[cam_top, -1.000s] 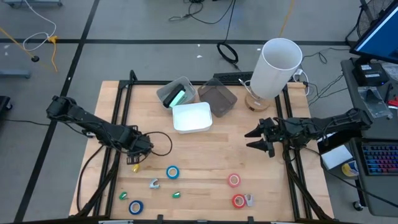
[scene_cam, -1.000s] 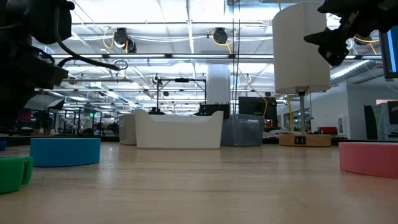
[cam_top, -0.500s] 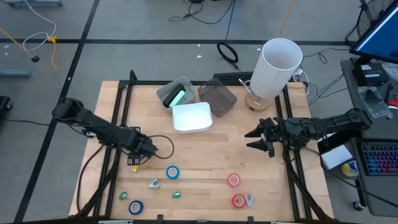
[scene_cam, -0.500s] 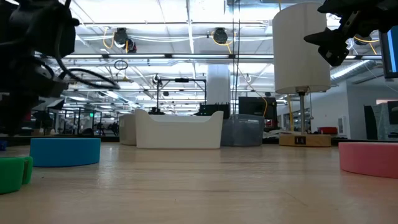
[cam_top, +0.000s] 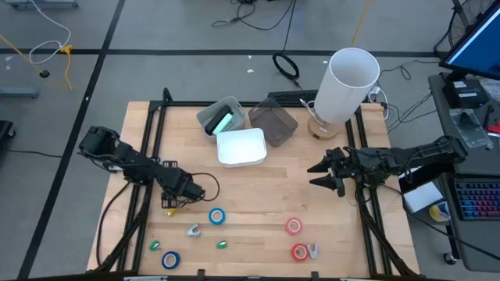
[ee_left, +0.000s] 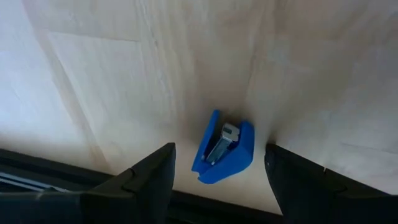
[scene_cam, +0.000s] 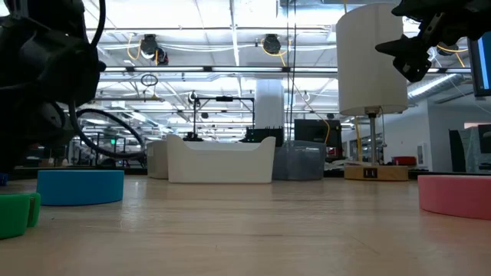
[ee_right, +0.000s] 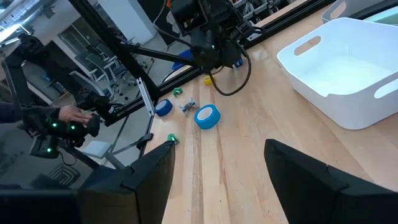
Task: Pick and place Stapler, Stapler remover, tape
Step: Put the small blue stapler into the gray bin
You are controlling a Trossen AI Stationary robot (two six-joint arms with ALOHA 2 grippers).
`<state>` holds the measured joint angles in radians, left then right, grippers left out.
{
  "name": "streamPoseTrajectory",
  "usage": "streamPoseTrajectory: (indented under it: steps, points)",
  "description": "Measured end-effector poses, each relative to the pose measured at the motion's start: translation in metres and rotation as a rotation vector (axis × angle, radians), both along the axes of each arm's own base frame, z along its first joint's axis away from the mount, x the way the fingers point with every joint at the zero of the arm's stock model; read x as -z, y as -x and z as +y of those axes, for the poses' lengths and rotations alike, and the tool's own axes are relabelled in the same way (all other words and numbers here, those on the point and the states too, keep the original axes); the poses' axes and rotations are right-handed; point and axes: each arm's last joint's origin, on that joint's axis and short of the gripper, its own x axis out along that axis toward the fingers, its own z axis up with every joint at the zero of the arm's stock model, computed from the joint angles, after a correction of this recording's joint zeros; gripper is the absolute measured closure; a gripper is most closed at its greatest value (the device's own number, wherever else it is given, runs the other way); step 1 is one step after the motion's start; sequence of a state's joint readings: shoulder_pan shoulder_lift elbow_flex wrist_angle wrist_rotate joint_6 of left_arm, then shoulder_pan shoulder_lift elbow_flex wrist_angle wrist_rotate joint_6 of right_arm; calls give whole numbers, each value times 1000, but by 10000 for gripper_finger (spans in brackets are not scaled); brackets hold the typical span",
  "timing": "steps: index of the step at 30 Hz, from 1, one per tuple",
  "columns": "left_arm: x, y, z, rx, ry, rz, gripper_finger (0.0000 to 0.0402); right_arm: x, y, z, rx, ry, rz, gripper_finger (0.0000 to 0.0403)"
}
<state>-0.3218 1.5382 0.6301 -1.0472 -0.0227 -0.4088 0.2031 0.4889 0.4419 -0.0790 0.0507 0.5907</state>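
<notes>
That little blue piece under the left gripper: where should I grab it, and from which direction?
Grip the blue piece across its two outer blue flanks, coming straight down from above. It lies on the wood with its metal insert along the middle, and the open left gripper has one finger on each side, so the flanks likely give the pads the surest faces.

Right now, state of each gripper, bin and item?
left gripper: open, above the blue staple remover
right gripper: open, empty
white bin: empty
blue tape: flat on table
clear bin: holds something green
</notes>
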Motion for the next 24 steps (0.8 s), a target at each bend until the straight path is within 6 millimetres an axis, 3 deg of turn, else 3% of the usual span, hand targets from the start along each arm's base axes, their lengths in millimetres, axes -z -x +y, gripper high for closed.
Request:
streamPoseTrajectory:
  steps: [6,18,24]
  points:
    - [2,-1,0,58,22,10,161,0,0,0,0,0,1,159]
    - [2,-2,-2,80,57,2,287,0,0,0,5,-21,4,160]
    - [-1,-7,-3,77,70,-4,326,0,0,0,5,-22,4,160]
